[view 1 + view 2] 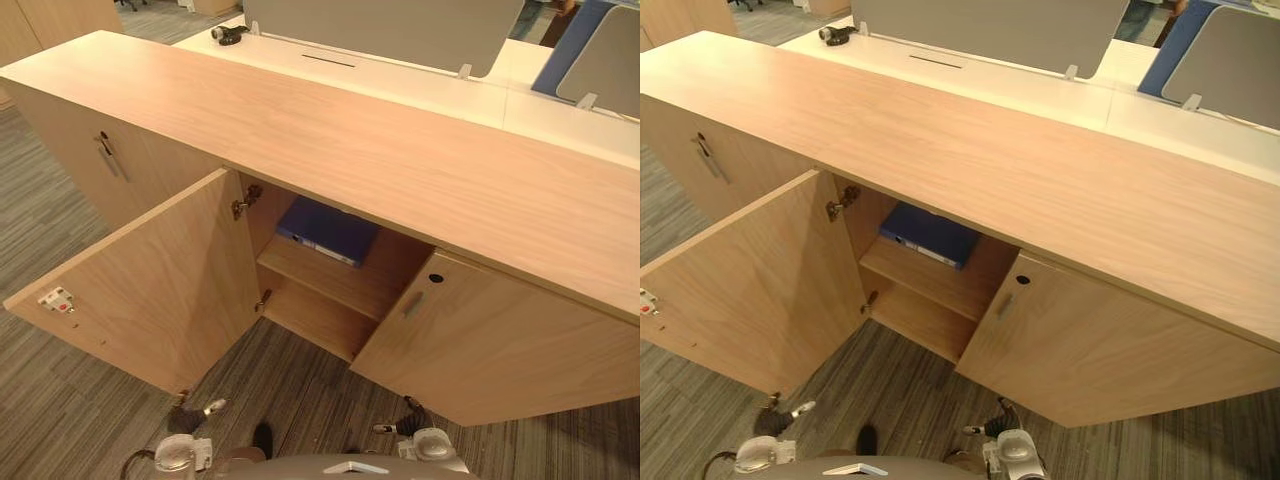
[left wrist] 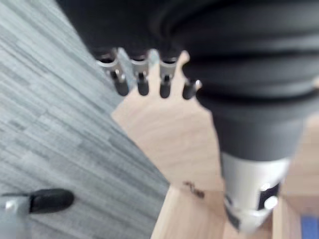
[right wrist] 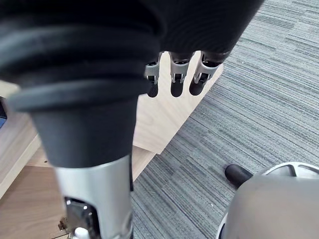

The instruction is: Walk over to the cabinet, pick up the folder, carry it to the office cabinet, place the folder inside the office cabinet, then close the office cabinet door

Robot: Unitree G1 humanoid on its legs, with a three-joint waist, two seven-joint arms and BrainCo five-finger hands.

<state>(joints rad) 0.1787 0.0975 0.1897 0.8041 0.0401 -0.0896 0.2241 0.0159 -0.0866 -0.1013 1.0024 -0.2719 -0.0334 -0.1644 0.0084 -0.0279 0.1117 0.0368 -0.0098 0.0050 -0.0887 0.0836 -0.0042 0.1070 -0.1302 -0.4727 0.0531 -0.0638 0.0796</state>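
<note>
Left fingers [image 2: 142,82]: hang in a loose row, straight and slightly apart, hold nothing; carpet and pale wood of the office cabinet show past the tips.
Left hand [image 1: 190,416]: hangs low in front of the office cabinet [image 1: 400,160], below the bottom edge of the open door, apart from it.
Right fingers [image 3: 177,82]: hang straight, side by side, grip nothing; point down over a wooden door corner and the carpet.
Right hand [image 1: 405,424]: hangs low in front of the cabinet, below the right door, not touching it.
Folder [image 1: 330,232]: blue, lies flat on the upper shelf inside the cabinet, well apart from both hands.
Shelf [image 1: 335,282]: runs across the open compartment, carries the folder; a lower bay sits beneath it.
Open door [image 1: 150,280]: swings wide out from the cabinet's opening on its hinges.
Right door [image 1: 500,345]: flanks the opening on the other side, looks ajar, bears a small handle.
Carpet [image 1: 60,420]: grey striped, spreads in front of the cabinet.
Desk [image 1: 560,120]: white, stands just behind the cabinet with grey partitions.
</note>
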